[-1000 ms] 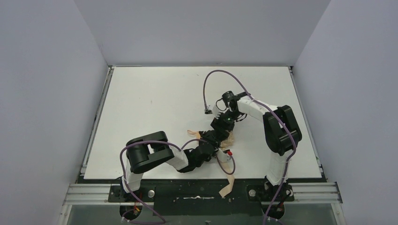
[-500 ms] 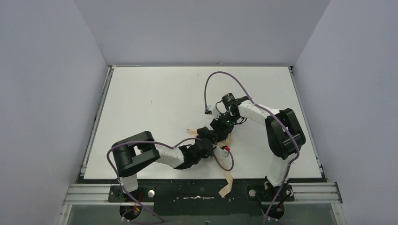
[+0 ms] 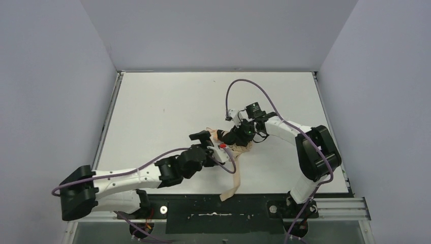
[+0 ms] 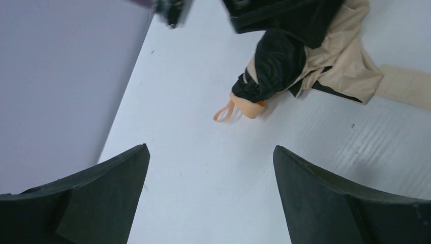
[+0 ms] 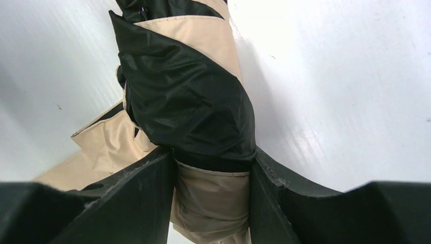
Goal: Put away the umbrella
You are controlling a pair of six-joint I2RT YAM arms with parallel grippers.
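Crumpled tan-and-black fabric folding umbrella point(image 4: 335, 58) lies around the middle of the flat white bench point(image 3: 152, 112), right hand point(image 5: 213, 188) clamped round it, left hand point(image 4: 211, 152) wide open and empty toward the bench's front edge.

Light: bright, even, diffuse, from overhead.
Shadows: soft, short, grey, hugging the black-and-tan folded fabric umbrella point(image 4: 335, 56) on the flat white surface point(image 4: 203, 178).
Glare: pale sheen on the surface right of the umbrella, right wrist view.
Focus: dark left end effector point(image 4: 211, 148) soft-edged up close; top view crisp.
Distortion: slight wide-angle stretch at wrist-view borders.
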